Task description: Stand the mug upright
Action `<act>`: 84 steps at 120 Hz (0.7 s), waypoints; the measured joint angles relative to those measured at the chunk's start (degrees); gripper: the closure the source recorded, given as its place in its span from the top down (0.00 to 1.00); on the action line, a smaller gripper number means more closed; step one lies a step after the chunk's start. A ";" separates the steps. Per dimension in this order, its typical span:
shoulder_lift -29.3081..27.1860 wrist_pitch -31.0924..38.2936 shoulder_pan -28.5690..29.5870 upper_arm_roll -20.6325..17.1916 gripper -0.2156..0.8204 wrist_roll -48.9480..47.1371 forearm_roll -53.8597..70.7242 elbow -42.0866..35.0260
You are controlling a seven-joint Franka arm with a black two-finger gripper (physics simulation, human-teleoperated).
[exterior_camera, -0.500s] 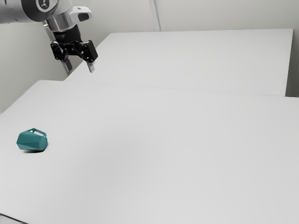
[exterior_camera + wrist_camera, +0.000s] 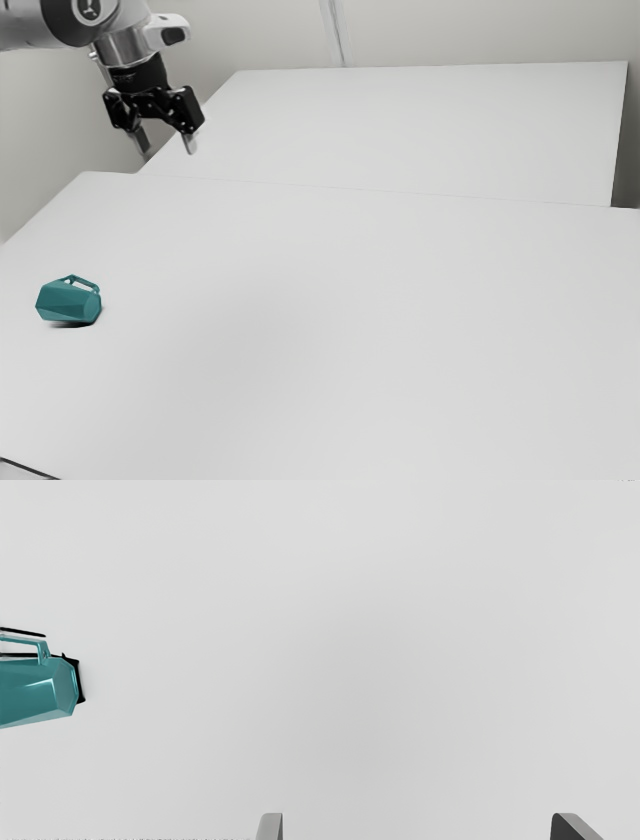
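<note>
Exterior view: the pale table [image 2: 350,330] runs wide beneath the robot arm [image 2: 62,22], which comes in around ten o'clock. At its end the black gripper [image 2: 167,151] hangs above the table, its fingers wide apart with nothing between them. The teal mug [image 2: 68,302] lies on its side on the table, between eight and nine o'clock from the exterior view's middle and about seven o'clock from the gripper, well apart from it.

With the mug lying down, the step in hand is judged to be the approach. The next move calls for carrying the open fingers over the mug and lowering them astride its body, ready for a grip and a tip onto its base.

In the exterior view its long axis runs roughly nine to three o'clock. The many-sided end face [image 2: 65,687] points toward three or slightly past it; whether that end is base or mouth is hard to tell. The handle [image 2: 43,652] stands off the body toward one o'clock in the exterior view.
</note>
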 joint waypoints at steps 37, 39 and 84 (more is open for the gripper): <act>0.22 -0.42 7.05 0.08 0.77 0.67 0.00 -0.04; 0.23 -0.43 7.54 0.09 0.77 0.80 0.00 -0.04; 2.83 0.04 14.24 6.83 0.77 6.88 -0.61 0.64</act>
